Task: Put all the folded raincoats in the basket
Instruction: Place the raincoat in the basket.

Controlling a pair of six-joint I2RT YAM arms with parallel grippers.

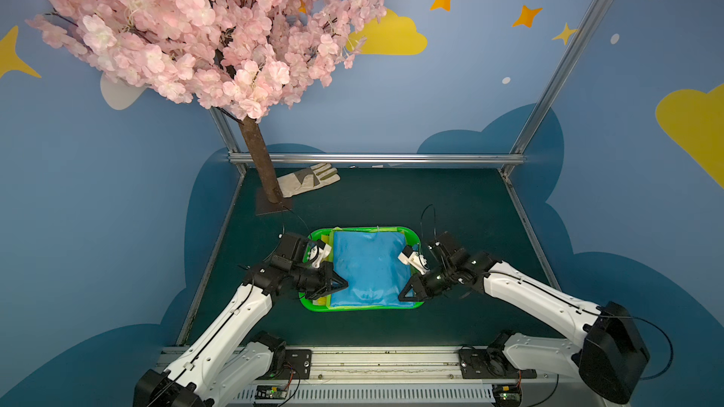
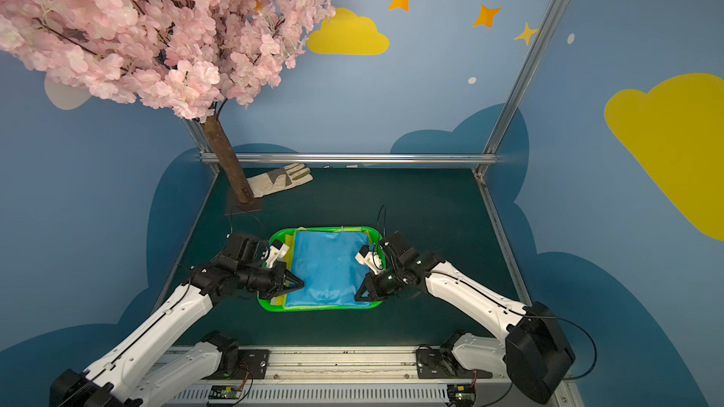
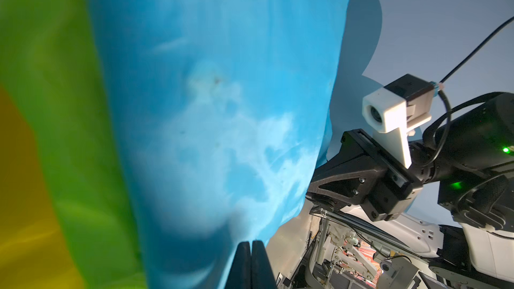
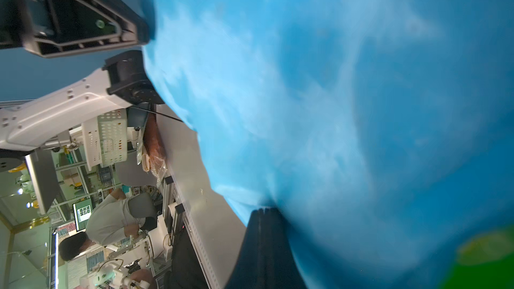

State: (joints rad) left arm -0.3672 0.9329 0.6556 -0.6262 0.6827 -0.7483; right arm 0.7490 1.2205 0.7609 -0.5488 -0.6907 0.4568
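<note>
A folded blue raincoat (image 1: 368, 264) lies inside the green basket (image 1: 312, 306) at the middle of the dark bench (image 1: 450, 197). The left hand (image 1: 346, 285) meets its left edge and the right hand (image 1: 400, 298) its near right corner, both pressed together; whether they pinch fabric cannot be told. A pale glove (image 1: 309, 184) lies far left beside a blossom tree (image 1: 260, 162).

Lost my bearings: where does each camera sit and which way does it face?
Top views: high above the arm bases, looking down at raincoat and basket; both arms, left gripper, right gripper show.
Left wrist: on the left arm, looking across the raincoat at the right gripper; own shut fingertips show.
Right wrist: on the right arm, facing the left gripper; own shut fingertips show.
Shared: both wrists see the raincoat.
</note>
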